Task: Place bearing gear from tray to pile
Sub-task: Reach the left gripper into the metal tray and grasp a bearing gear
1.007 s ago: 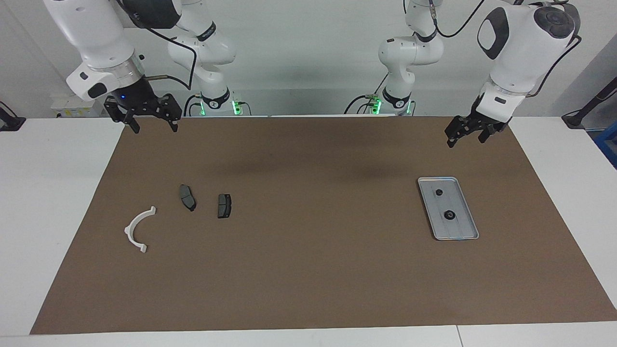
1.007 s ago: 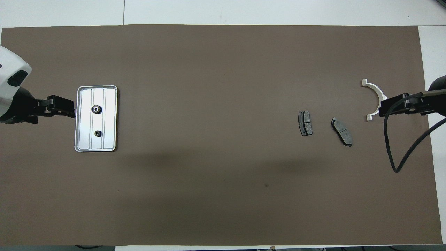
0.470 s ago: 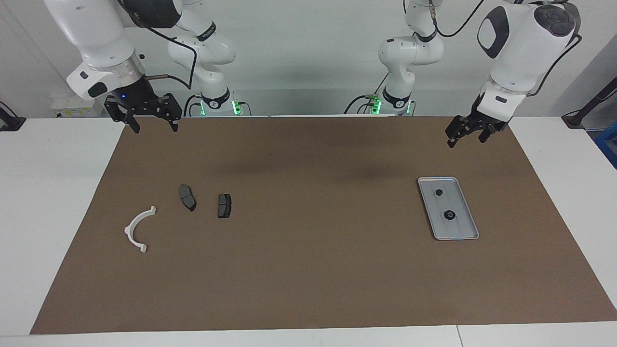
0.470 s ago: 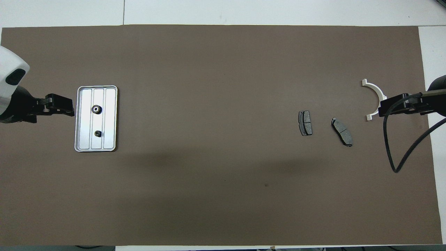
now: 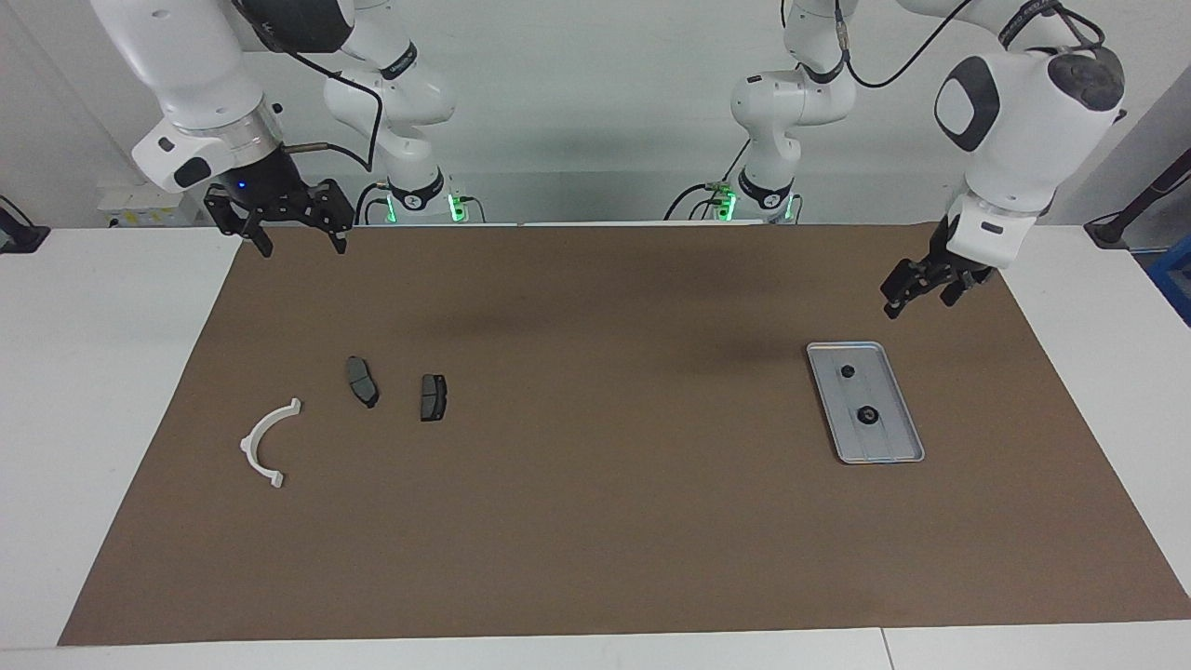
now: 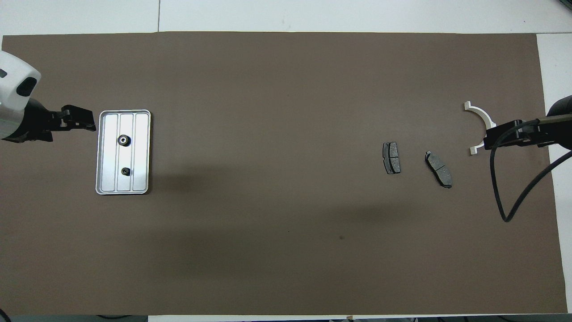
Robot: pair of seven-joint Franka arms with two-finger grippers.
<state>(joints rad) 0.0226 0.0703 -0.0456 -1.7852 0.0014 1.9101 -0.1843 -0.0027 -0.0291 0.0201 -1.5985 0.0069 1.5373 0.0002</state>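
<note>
A brown mat (image 5: pixel 595 521) covers the tabletop (image 5: pixel 102 372). The tray (image 5: pixel 891 445) lies on it toward the left arm's end, long side running away from the robots. Two dark gears sit in the tray: the larger gear (image 5: pixel 866 416) farther from the robots, the small gear (image 5: pixel 847 370) nearer to them, both along the middle rib.

The left gripper (image 5: pixel 919 296) hangs in the air over the mat just off the tray's outer long side, released and holding nothing. Both gears lie apart from it, untouched; in the overhead view the left gripper (image 6: pixel 82 124) shows beside the tray's (image 6: pixel 103 188) rim, not over the gears.

The pile lies toward the right arm's end: a white bracket (image 5: pixel 263 441), and two dark pads (image 5: pixel 362 381) (image 5: pixel 433 397) side by side, apart from each other. The right gripper (image 5: pixel 298 240) waits over the mat, jaws spread and empty, high up beside the pile's white bracket.
</note>
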